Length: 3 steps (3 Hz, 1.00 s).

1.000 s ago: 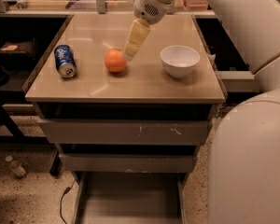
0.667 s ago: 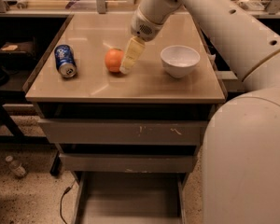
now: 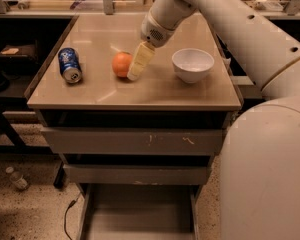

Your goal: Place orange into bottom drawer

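**A:** Why does the orange [image 3: 121, 64] lie where it does?

**B:** It rests on the tabletop [image 3: 155, 91], left of centre in the upper half of the frame. The can [image 3: 69, 65] lies to its left and the bowl [image 3: 192, 64] stands to its right. It is apart from both, so there is room to come at it from above.

**A:** And the bottom drawer [image 3: 140, 214]?

**B:** It is pulled out at the bottom centre of the frame, with its grey floor bare and facing up. The two drawers above it [image 3: 130, 141] are shut. It was probably drawn out so the fruit can be lowered straight in without the upper fronts getting in the way.

**A:** Where is the gripper [image 3: 138, 63]?

**B:** It is at the end of the arm [image 3: 225, 14] that comes in from the upper right. It tilts down and to the left, with its pale end low over the tabletop and right against the orange's right side.

**A:** Does it have hold of the fruit?

**B:** That cannot be told. The pale end overlaps the orange's right edge and seems to touch it. The view does not show whether the gripper is closed on the fruit, open around it or only beside it. The orange looks to be sitting on the tabletop, so it is not lifted.

**A:** So which step is this?

**B:** By the look of it, this is the approach for the grasp. The lift and the carry down to the bottom drawer are not yet done.
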Tool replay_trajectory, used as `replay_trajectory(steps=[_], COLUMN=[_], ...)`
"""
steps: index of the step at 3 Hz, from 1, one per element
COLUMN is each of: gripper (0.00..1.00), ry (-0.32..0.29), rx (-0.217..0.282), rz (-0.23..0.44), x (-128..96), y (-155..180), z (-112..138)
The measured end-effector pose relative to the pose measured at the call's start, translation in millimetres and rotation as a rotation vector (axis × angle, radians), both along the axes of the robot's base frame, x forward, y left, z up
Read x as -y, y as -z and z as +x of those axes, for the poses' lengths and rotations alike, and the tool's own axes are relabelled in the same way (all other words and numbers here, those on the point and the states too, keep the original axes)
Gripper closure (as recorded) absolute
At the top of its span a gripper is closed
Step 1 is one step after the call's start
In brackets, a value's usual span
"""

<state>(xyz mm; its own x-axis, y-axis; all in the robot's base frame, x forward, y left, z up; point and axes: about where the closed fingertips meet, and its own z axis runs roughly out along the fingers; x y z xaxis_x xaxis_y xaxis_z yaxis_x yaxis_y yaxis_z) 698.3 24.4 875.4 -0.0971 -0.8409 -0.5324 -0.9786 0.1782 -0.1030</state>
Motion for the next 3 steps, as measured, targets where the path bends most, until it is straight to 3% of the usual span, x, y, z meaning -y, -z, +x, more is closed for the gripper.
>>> replay_trajectory(steps=[3], gripper=[0.0], ry=[-0.045], rx=[-0.045], rz=[0.034], x=[-42], y=[17], z=[15])
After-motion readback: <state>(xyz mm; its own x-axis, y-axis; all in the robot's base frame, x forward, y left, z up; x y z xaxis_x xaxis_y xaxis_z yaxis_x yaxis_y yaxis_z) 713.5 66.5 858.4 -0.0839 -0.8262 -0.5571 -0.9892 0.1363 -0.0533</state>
